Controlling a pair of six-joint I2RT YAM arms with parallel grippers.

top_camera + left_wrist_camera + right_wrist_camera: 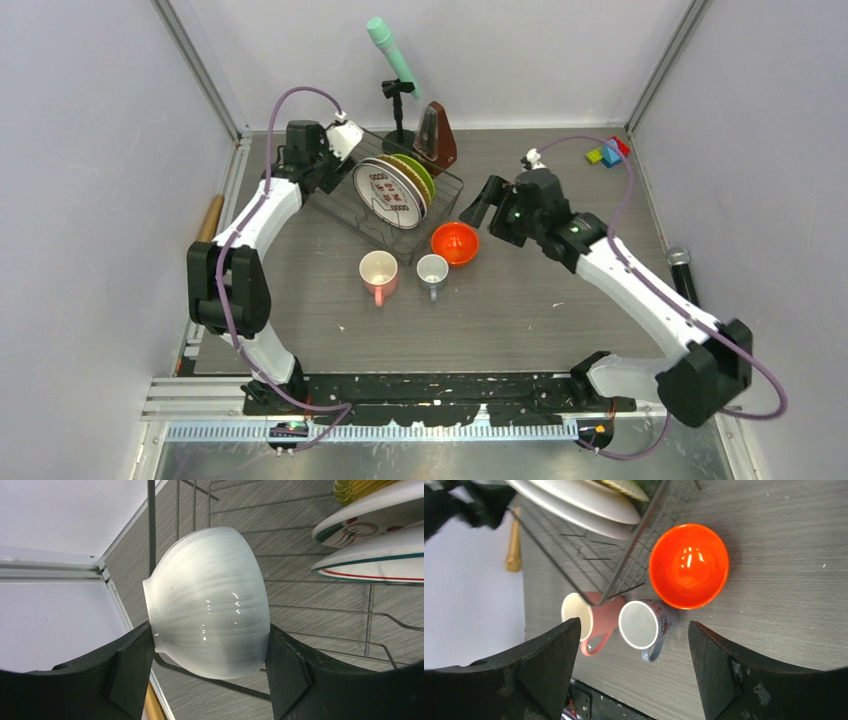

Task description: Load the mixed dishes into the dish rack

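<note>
My left gripper (343, 143) is shut on the white bowl (210, 605), both fingers pressed on its sides, over the far left corner of the dish rack (350, 210). The rack's wires (300, 581) lie below the bowl. The white teal-rimmed plate (390, 192) stands in the rack, with the tan plate hidden behind it and the lime-green plate (424, 176) farther back. On the table by the rack sit the orange-red bowl (689, 565), the small grey-blue mug (642, 625) and the pink mug (584, 615). My right gripper (634, 660) hangs open above them, empty.
Behind the rack are a brown metronome (436, 138) and a green microphone on a stand (393, 60). Coloured blocks (608, 152) lie at the far right, a black microphone (683, 270) at the right edge and a wooden rolling pin (210, 218) off the left edge.
</note>
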